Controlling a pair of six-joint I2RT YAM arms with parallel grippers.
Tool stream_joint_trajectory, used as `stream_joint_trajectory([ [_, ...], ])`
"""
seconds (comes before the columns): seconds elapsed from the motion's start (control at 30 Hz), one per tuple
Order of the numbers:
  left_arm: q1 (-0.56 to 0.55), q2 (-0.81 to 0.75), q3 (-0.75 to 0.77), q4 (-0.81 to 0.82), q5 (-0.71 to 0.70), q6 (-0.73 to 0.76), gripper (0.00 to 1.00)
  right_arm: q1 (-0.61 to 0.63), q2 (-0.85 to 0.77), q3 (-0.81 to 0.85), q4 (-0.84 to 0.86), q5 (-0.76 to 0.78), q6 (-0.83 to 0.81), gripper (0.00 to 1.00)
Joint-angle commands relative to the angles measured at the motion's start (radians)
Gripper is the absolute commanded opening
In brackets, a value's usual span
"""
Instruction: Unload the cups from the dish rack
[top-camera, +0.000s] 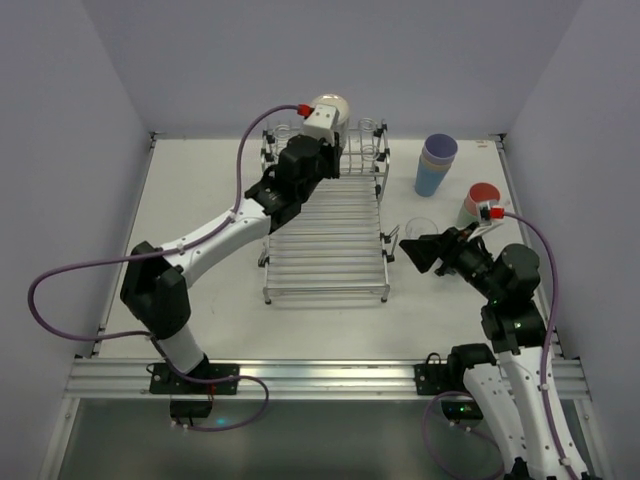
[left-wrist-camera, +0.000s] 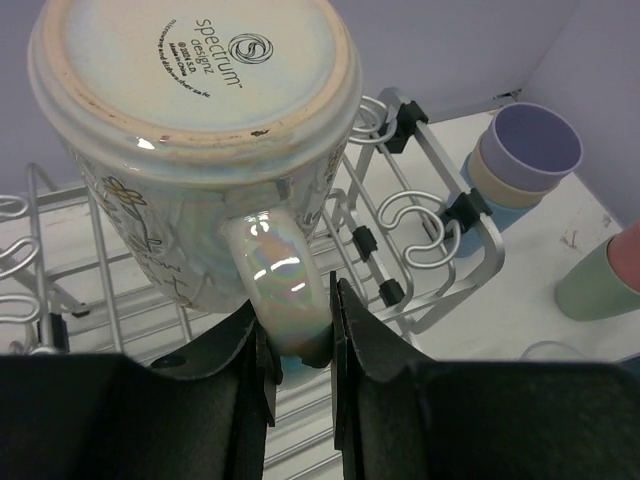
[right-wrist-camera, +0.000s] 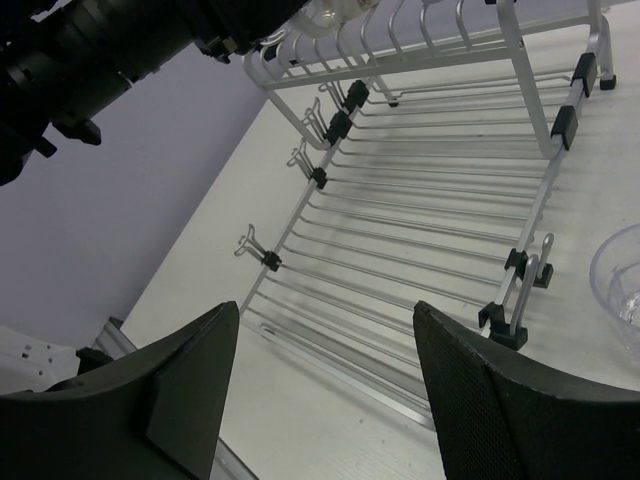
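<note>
Handling: pearly ceramic mug (left-wrist-camera: 190, 150) upturned over silver wire dish rack (left-wrist-camera: 490, 250); probably heavy, slick, fragile.
Left end effector (left-wrist-camera: 300, 345): pinching its handle.
Right end effector (right-wrist-camera: 325, 390): spread.

Bright, even light; sharp focus.

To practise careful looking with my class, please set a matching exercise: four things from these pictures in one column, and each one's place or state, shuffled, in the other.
Column one
1. pearly mug
2. lavender cup
3. clear cup
4. right gripper

Column two
A. open, holding nothing
B. alone on the table, next to the dish rack
C. handle pinched by the left gripper
D. top of a stack

Pairs: 1-C, 2-D, 3-B, 4-A
</note>
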Motion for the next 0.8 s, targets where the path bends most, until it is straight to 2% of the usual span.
stream_joint_trajectory([
  [0.0, 0.026, -0.127, -0.089, 0.171, -0.048, 0.087, 0.0, 0.01, 0.03, -0.001, 0.097, -0.052, 0.043, 0.73],
  [0.17, 0.045, -0.203, -0.175, 0.28, 0.03, 0.125, 0.0, 0.051, 0.088, -0.001, 0.215, -0.049, 0.098, 0.73],
  [0.37, 0.045, -0.231, -0.173, 0.34, 0.087, 0.168, 0.0, 0.122, 0.191, 0.01, 0.334, -0.031, 0.135, 0.73],
  [0.77, 0.046, -0.243, -0.159, 0.388, 0.165, 0.174, 0.0, 0.134, 0.257, 0.039, 0.379, -0.005, 0.124, 0.73],
])
